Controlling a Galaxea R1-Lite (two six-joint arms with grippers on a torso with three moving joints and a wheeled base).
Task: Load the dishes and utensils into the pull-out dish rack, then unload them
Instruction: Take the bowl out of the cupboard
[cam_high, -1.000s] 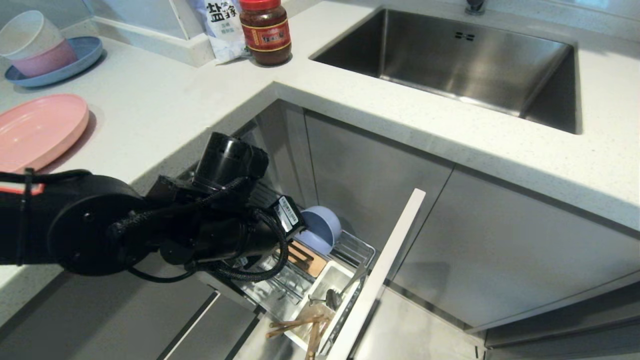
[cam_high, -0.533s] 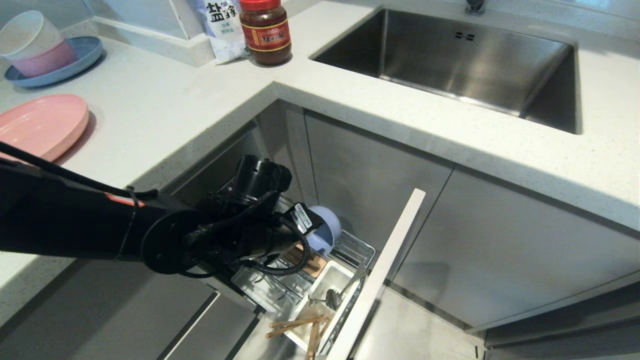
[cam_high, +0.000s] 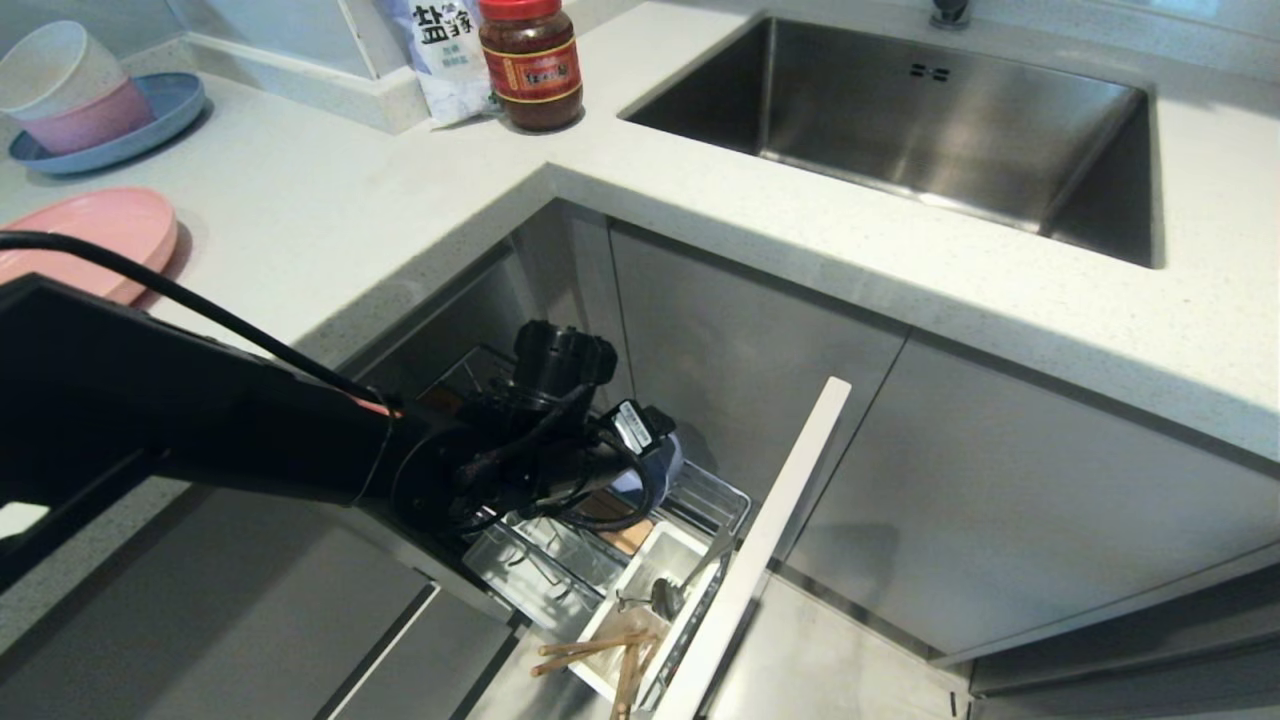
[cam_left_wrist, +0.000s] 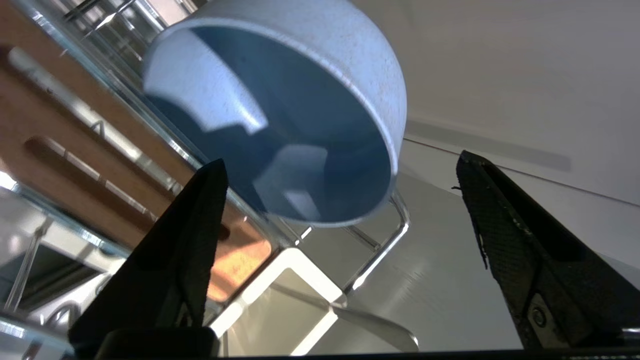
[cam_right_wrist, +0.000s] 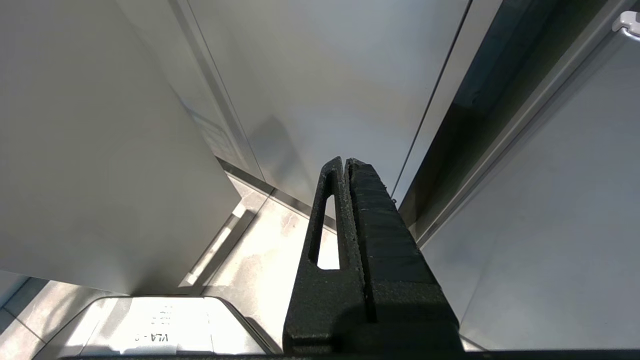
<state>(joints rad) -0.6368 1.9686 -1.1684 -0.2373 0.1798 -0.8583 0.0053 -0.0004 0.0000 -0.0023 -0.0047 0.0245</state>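
left end effector (cam_left_wrist: 340, 170) | lowered into rack, nearer bowl (cam_left_wrist: 280, 110) | jaws opened wide

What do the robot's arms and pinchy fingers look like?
The left arm is chunky and matte black, with black braided cables looping round the wrist, a small orange-red mark and a white printed label. The left gripper has two black wedge-shaped fingers with rough, grainy faces. The right gripper is black too, with a long slot through one finger.

The left gripper (cam_left_wrist: 340, 170) has its jaws spread wide, with open air between its fingers (cam_left_wrist: 185, 235) and the tilted bowl (cam_left_wrist: 280, 115). The rack (cam_high: 715, 500) is hemmed in by the cabinet wall behind and its upright front panel (cam_high: 770, 540); the table (cam_high: 330, 230) overhangs it.
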